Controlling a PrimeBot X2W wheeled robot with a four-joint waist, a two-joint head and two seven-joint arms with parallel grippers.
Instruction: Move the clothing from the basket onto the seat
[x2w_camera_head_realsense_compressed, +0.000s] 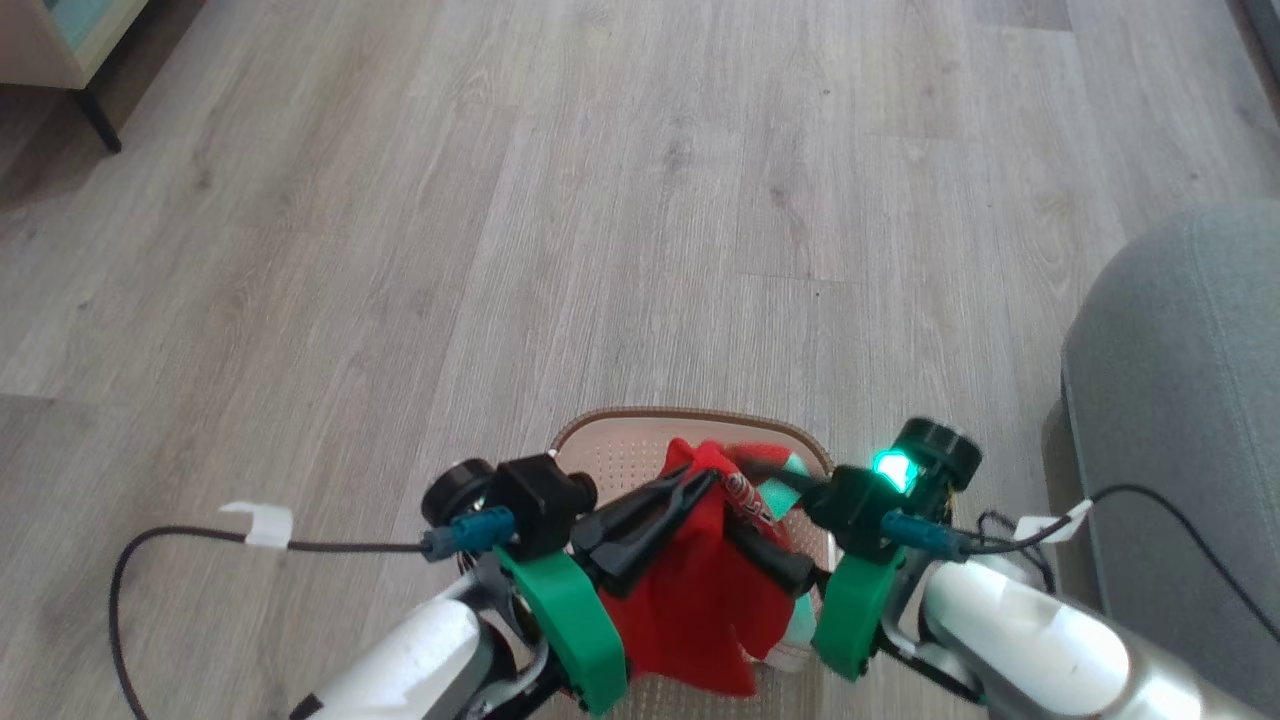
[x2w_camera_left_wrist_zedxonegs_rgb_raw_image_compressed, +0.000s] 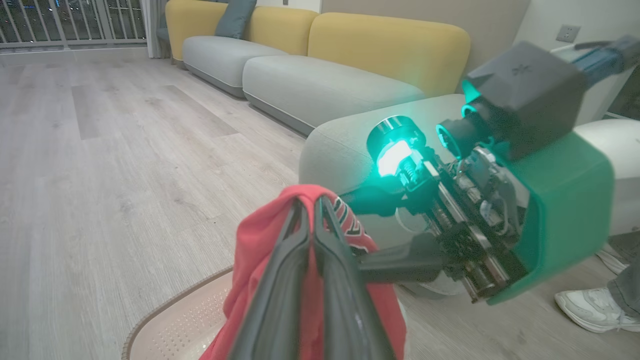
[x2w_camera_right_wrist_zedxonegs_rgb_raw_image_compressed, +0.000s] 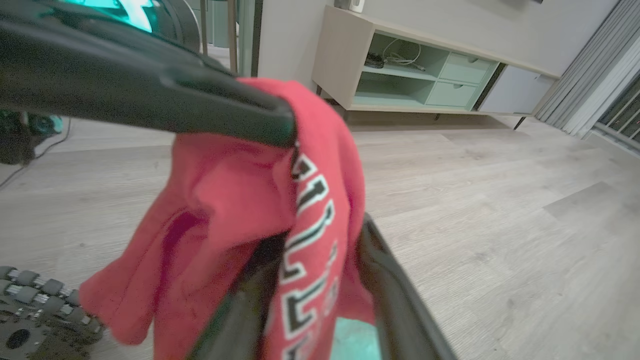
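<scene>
The clothing (x2w_camera_head_realsense_compressed: 700, 590), a bright red jersey with white lettering, hangs lifted above the basket (x2w_camera_head_realsense_compressed: 620, 440), a cream perforated one with a brown rim at the bottom centre. My left gripper (x2w_camera_head_realsense_compressed: 708, 478) is shut on the jersey's top fold, seen up close in the left wrist view (x2w_camera_left_wrist_zedxonegs_rgb_raw_image_compressed: 311, 202). My right gripper (x2w_camera_head_realsense_compressed: 742, 497) reaches in from the right, its jaws apart with the lettered part of the clothing (x2w_camera_right_wrist_zedxonegs_rgb_raw_image_compressed: 305, 210) hanging between them. The grey seat (x2w_camera_head_realsense_compressed: 1180, 400) stands to the right of the basket, its rounded corner (x2w_camera_left_wrist_zedxonegs_rgb_raw_image_compressed: 345, 135) just behind my right gripper.
Pale wood floor (x2w_camera_head_realsense_compressed: 600, 200) stretches ahead. Something teal (x2w_camera_head_realsense_compressed: 800, 468) hangs with the jersey. A yellow-backed sofa (x2w_camera_left_wrist_zedxonegs_rgb_raw_image_compressed: 320, 75) runs beyond the seat. A person's white shoe (x2w_camera_left_wrist_zedxonegs_rgb_raw_image_compressed: 595, 310) stands near it. A cabinet (x2w_camera_right_wrist_zedxonegs_rgb_raw_image_compressed: 415, 75) lines the far wall.
</scene>
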